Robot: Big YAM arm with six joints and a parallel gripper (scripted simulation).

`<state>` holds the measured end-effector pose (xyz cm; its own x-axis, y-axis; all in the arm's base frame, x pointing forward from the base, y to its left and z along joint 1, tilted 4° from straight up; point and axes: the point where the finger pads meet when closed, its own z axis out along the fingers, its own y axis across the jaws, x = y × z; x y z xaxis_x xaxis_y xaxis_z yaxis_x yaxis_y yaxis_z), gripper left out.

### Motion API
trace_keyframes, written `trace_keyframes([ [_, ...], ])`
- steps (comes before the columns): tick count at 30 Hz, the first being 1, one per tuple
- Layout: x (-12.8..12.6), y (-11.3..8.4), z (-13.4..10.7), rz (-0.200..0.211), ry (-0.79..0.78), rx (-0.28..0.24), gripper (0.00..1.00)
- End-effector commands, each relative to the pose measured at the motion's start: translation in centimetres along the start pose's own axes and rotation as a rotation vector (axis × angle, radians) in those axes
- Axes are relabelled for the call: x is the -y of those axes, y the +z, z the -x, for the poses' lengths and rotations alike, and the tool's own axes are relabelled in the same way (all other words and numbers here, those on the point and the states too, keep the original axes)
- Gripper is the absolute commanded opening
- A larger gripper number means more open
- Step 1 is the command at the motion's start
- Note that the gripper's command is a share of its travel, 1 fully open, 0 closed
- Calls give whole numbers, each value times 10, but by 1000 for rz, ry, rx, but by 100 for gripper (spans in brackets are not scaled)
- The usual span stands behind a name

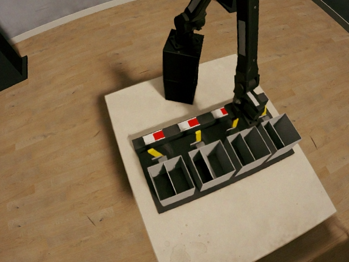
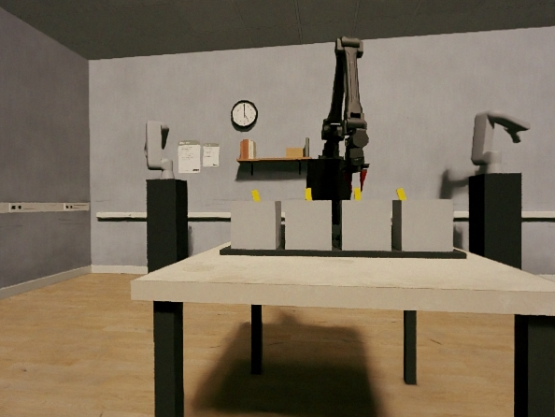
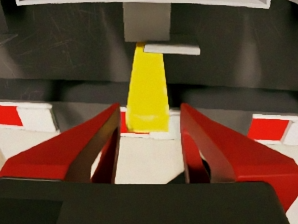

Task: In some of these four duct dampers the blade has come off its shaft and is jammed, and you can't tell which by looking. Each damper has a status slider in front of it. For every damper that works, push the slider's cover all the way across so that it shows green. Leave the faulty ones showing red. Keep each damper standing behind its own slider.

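Note:
Four grey dampers [image 1: 192, 197] [image 2: 254, 226] stand in a row, each with a yellow lever. My gripper [image 2: 356, 187] [image 3: 150, 112] is open and empty, pointing down at the third damper from the left in the top and exterior views. That damper's lever [image 1: 234, 123] [image 2: 357, 194] [image 3: 147, 82] shows between the fingertips in the wrist view, with a gap on each side. The first slider [image 1: 158, 135], second slider [image 1: 193, 122] and third slider [image 1: 224, 111] show red. The fourth slider [image 3: 9, 115] also shows red in the wrist view; the arm hides it in the top view.
The dampers and sliders share a black base [image 1: 176, 207] [image 2: 341, 253] on the pale table [image 1: 235, 211] [image 2: 327, 280]. The other levers, such as the first lever [image 1: 154, 153] and second lever [image 1: 198, 135], stick up beside my path. The arm's black pedestal [image 1: 180, 73] stands behind the row.

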<state>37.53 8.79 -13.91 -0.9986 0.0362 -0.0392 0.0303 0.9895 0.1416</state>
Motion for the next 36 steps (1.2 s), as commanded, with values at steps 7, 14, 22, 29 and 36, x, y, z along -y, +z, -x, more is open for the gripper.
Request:
trace_keyframes([
  [7, -8, 17, 12, 8, -5, 23, 36],
  [14, -10, 10, 24, 15, -6, 56, 36],
  [22, -6, 26, 8, 6, -2, 16, 36],
  [29, -7, 22, 11, 8, -4, 25, 36],
  [36, -7, 22, 11, 8, -4, 25, 36],
])
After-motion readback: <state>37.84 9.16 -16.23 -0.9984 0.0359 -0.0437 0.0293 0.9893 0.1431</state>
